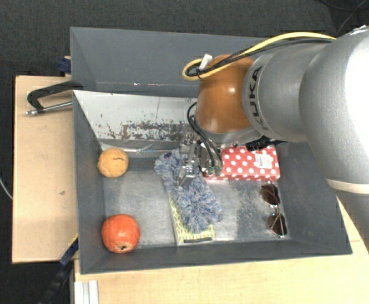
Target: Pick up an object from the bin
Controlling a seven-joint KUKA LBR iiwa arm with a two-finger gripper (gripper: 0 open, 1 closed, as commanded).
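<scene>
My gripper [190, 164] hangs low in the middle of the bin, its metal fingertips down on the upper part of a blue-grey shaggy mop-like cloth [193, 201] with a yellow-green backing. Whether the fingers grip the cloth I cannot make out. A red box with white polka dots [250, 164] lies right beside the gripper, on its right.
A small tan ball [112, 163] rests at the left wall. A red-orange tomato-like fruit [120, 233] sits in the front left corner. Dark sunglasses [274, 210] lie at the front right. The arm and its orange cover span the upper right of the bin.
</scene>
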